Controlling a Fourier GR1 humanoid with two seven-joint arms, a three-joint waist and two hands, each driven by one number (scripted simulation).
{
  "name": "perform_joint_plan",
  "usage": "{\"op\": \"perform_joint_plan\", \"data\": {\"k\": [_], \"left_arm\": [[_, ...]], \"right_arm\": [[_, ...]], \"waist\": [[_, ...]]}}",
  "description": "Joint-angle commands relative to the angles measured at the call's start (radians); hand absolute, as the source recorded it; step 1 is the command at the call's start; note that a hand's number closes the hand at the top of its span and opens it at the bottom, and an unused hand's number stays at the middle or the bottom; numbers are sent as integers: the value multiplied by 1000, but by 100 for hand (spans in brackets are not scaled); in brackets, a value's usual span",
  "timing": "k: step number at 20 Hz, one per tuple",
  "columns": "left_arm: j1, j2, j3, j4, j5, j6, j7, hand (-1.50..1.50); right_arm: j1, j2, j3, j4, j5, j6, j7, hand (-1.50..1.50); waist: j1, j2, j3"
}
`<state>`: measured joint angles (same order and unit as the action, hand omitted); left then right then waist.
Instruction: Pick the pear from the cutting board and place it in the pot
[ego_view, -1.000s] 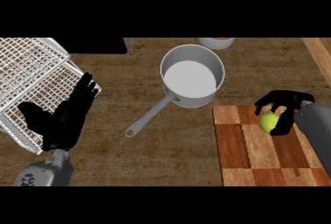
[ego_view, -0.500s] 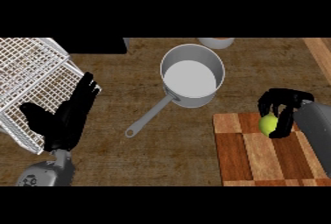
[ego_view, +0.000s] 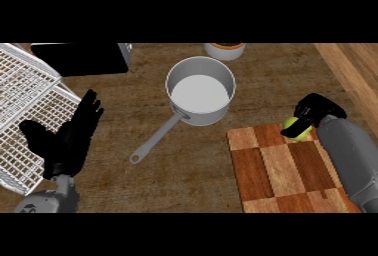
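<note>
The counter (ego_view: 184, 175) is brown and fills most of the head view. The landmark here is the cutting board (ego_view: 277, 172), a checkered wooden one at the lower right part of the counter.

Far to the left of the cutting board there is a white wire rack (ego_view: 29, 100). Its lower part is behind the left hand (ego_view: 66, 140), which rests open with the fingers straight and pointing up, and it holds nothing.

Up and left of the cutting board stands the pot (ego_view: 199, 92), grey inside. Its long handle (ego_view: 156, 140) points down and left, away from the board.

Above the top right corner of the cutting board is the right hand (ego_view: 314, 114). Its fingers are curled around the pear (ego_view: 295, 129), yellow-green, which shows just under the hand at the upper edge of the board. I cannot tell if the pear touches the board or is lifted from it. The pear is well apart from the pot.

Far above the cutting board, at the top edge of the view, a small bowl (ego_view: 225, 50) is partly visible.
</note>
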<state>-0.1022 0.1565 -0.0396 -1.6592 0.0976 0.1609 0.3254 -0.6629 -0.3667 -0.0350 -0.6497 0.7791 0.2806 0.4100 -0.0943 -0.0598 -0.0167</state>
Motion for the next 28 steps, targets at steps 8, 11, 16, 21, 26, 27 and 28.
{"op": "perform_joint_plan", "data": {"k": [8, 11, 16, 21, 26, 27, 28], "left_arm": [[16, 3, 5, 11, -2, 5, 14, 0], [22, 14, 8, 9, 3, -7, 15, 0], [-12, -4, -12, 12, 5, -13, 11, 0], [-24, 3, -22, 14, 12, -42, 2, 0], [-46, -8, -28, 8, 6, -32, 7, 0], [-41, -20, -28, 20, 17, -35, -6, 0], [-26, -22, -38, 11, 23, -47, -3, 0]], "right_arm": [[-148, 200, 64, -218, 218, -418, 563, 150], [-236, 261, 139, -279, 334, -460, 714, 150], [-419, 362, 261, -373, 518, -397, 917, 150], [-550, 365, 300, -430, 602, -290, 1073, 150], [-597, 366, 231, -433, 643, -210, 1076, 150], [-591, 366, 209, -432, 645, -222, 1076, 150], [-599, 366, 190, -420, 655, -213, 1077, 150]], "waist": [[6, -32, -4], [38, -32, -5], [52, -14, 2], [95, 14, 8], [112, 31, 12], [115, 36, 11], [126, 38, 11]]}}
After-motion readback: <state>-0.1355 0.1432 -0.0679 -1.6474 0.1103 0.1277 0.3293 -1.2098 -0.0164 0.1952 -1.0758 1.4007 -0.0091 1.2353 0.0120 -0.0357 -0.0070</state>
